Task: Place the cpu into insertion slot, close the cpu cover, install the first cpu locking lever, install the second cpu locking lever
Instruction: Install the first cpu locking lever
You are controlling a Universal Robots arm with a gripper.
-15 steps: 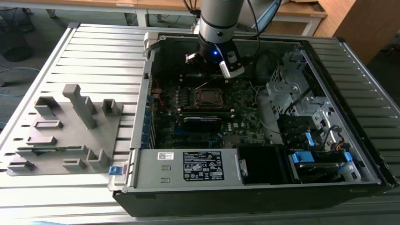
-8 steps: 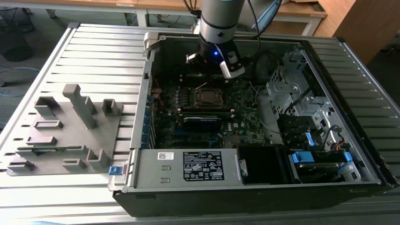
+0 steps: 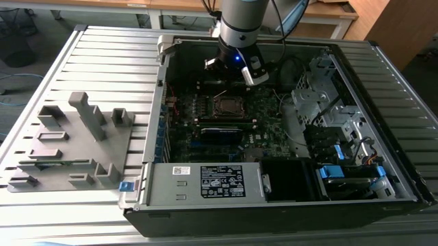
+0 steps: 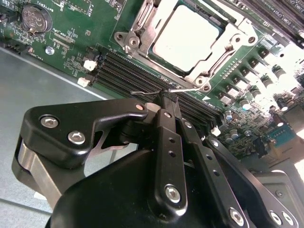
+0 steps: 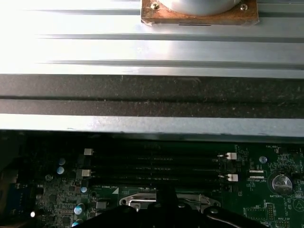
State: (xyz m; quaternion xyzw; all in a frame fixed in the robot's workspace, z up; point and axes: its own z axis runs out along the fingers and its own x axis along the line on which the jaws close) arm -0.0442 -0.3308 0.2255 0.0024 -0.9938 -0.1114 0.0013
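Beyond gripper [image 4: 167, 99], cpu [image 4: 186, 35] in insertion slot [image 4: 137, 35], edge cut off.

Legible text: 'BATTERY' on the motherboard; a printed black-and-white label [image 3: 222, 180] and a small white sticker [image 3: 180, 170] on the grey power-supply housing [image 3: 171, 192] at the case's near end, plus other white silkscreen marks on the motherboard [image 5: 251, 211], all too small to read.

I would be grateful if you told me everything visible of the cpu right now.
The cpu is a small flat square chip with a dull, pale silver-grey metal top. It lies flat on the green motherboard, showing through the window of the silvery cpu cover, whose frame borders its edges.
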